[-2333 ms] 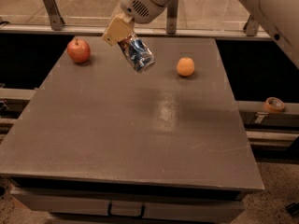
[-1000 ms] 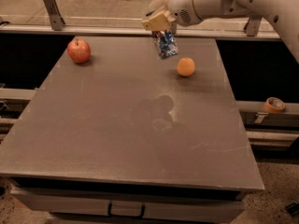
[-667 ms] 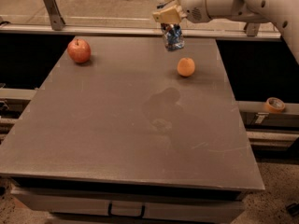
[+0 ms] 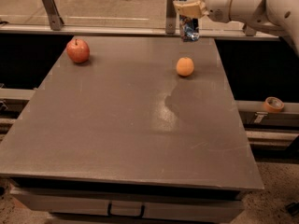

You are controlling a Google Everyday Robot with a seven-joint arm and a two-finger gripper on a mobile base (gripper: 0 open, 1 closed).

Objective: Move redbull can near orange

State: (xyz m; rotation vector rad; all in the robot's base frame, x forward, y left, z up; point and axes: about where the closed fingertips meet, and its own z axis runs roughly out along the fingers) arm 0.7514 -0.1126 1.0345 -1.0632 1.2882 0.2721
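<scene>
The redbull can (image 4: 189, 28), slim, silver and blue with a dented body, hangs roughly upright in my gripper (image 4: 188, 8) above the table's far edge. The gripper is shut on the can's upper part, and the white arm reaches in from the upper right. The orange (image 4: 185, 66) sits on the grey table (image 4: 126, 125) in front of and below the can, a short way apart from it.
A red apple (image 4: 78, 50) with a stem sits at the table's far left. A metal rail with posts (image 4: 172, 10) runs behind the table. A roll of tape (image 4: 273, 104) lies on a ledge to the right, off the table.
The gripper has carried the can from the left of the orange up and to the right, to above the far edge behind the orange. The can has turned from tilted to nearly upright.
</scene>
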